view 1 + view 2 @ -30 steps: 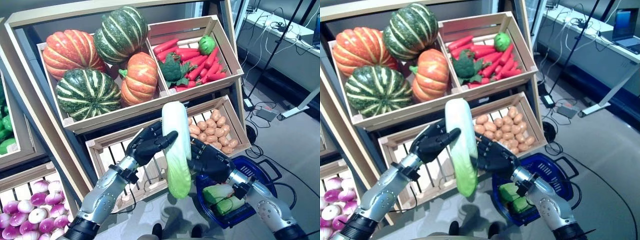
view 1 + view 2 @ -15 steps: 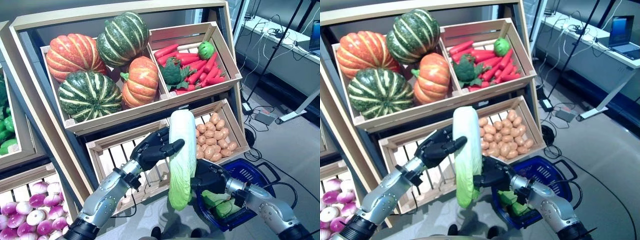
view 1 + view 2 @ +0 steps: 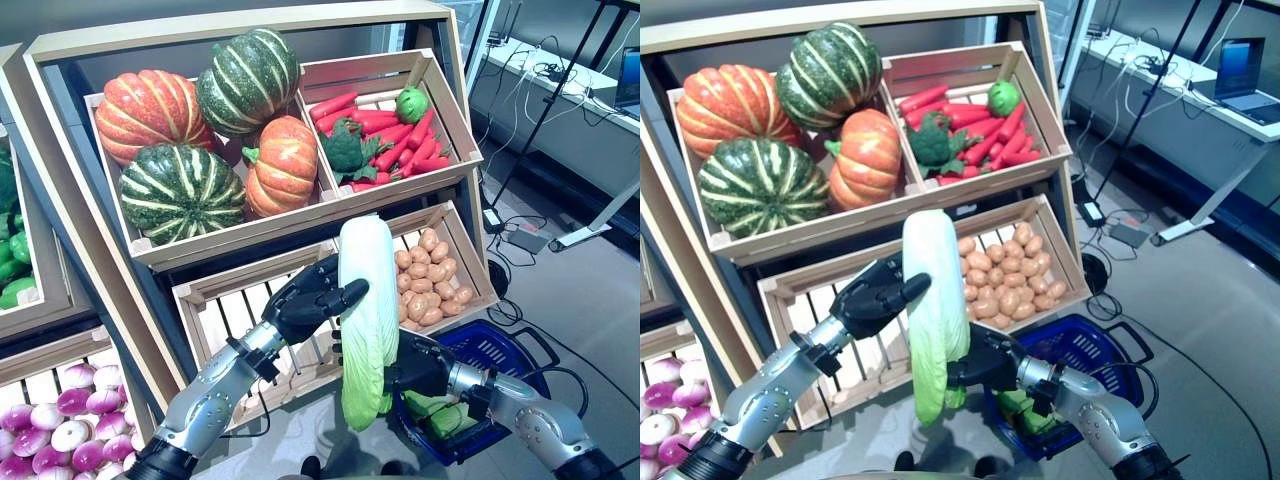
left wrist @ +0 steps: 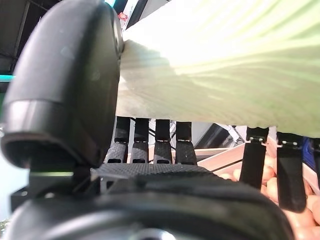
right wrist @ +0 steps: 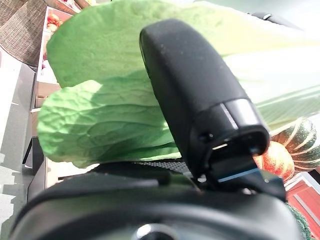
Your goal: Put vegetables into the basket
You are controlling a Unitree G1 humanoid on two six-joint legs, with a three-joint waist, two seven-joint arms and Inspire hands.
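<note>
A long napa cabbage (image 3: 367,300) hangs upright in front of the shelf, white end up and green leafy end down. My left hand (image 3: 308,298) is shut on its upper half, with the thumb (image 4: 65,85) across the pale ribs (image 4: 225,70). My right hand (image 3: 422,364) rests open against the lower part from the other side; its thumb (image 5: 195,100) lies over the green leaves (image 5: 110,120). The blue basket (image 3: 503,347) sits on the floor at the lower right, just behind the right hand, with green vegetables (image 3: 440,418) lying in it.
The wooden shelf holds a crate of pumpkins (image 3: 190,130), a crate of carrots and broccoli (image 3: 385,125), a potato crate (image 3: 432,280) and a slatted crate (image 3: 235,310). Purple-white turnips (image 3: 50,420) lie at the lower left. Desks and cables (image 3: 530,225) stand to the right.
The right hand has slid down the cabbage toward its leafy end and the basket. The cabbage has stayed at about the same height, still held by the left hand. The camera has shifted a little.
</note>
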